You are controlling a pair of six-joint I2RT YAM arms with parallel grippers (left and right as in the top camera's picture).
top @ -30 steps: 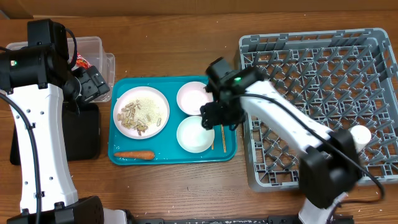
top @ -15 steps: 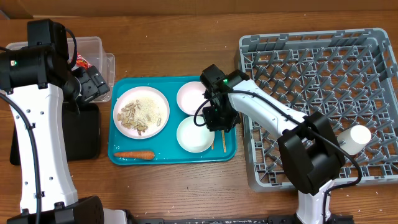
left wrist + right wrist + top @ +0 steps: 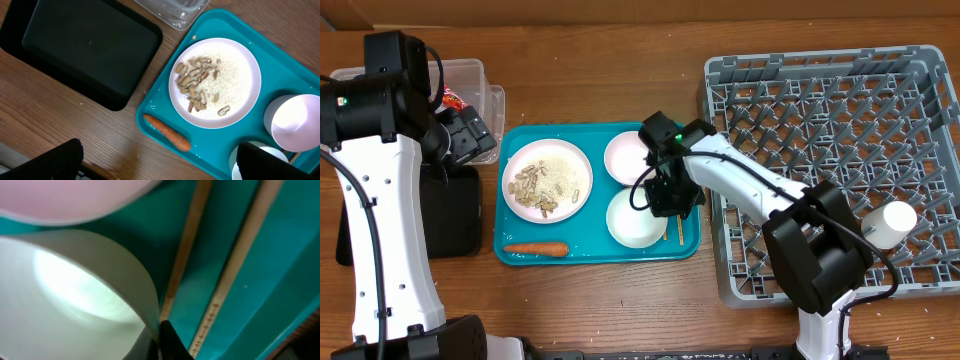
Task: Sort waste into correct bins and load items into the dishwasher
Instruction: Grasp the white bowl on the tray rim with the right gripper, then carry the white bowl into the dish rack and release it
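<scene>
My right gripper [image 3: 666, 203] is shut on the right rim of the nearer white bowl [image 3: 634, 218] on the teal tray [image 3: 582, 246]. In the right wrist view the black fingers [image 3: 172, 342] pinch the thin bowl wall [image 3: 142, 287], and the two wooden chopsticks [image 3: 186, 255] lie just beside it. The second bowl [image 3: 628, 157] sits behind. A white plate [image 3: 547, 179] holds nut scraps and rice; an orange carrot [image 3: 535, 248] lies in front of it. My left gripper [image 3: 157, 162] hangs open above the table, to the left of the carrot [image 3: 167, 132] and the plate [image 3: 215, 82].
The grey dish rack [image 3: 820, 100] fills the right side, with a white cup [image 3: 887, 222] at its right edge. A clear tub [image 3: 470, 75] with a red wrapper [image 3: 450, 100] stands far left, and a black tray [image 3: 450, 215] lies in front of it.
My right gripper has come down on the nearer bowl's right rim and shut on it. The left arm has not moved.
</scene>
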